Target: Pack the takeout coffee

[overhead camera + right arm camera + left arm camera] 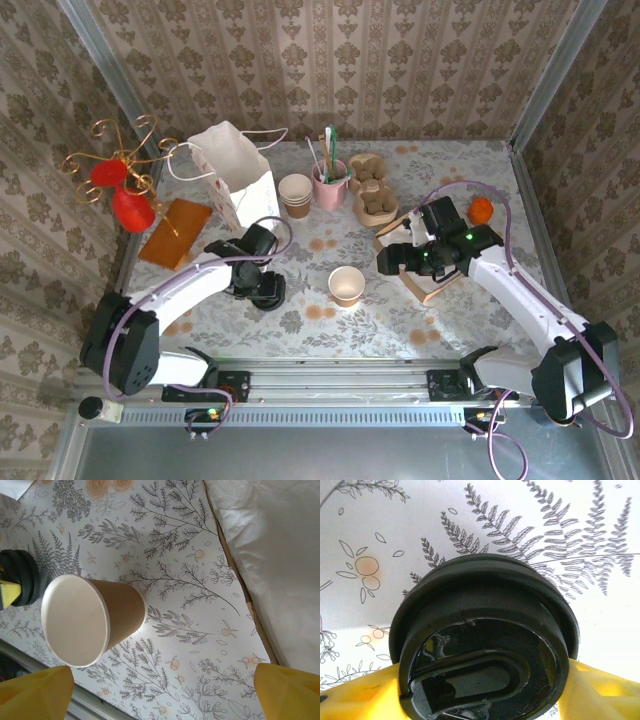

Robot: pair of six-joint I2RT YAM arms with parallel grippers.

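- A white bag [240, 178] stands open on the far side of the left claw, apart from it.
- The left claw [480, 694] points down at the table [600, 610]. Its yellow fingers [360, 695] are closed partway and press on both sides of a loose black lid, gripping it.
- A stack of black lids lies on the table between those fingers. There is no cup below them.
- Stacked cups [295, 195] and a pink mug [329, 185] stand beyond the left claw and to its right, well apart from it.
- A lidless cup [346, 285] stands upright between the two claws, near the right claw and ahead of it, touching neither finger.
- The right claw [162, 695] hangs over the table, spread wide and holding nothing.
- An orange [481, 209] lies beyond the right claw, to its right.
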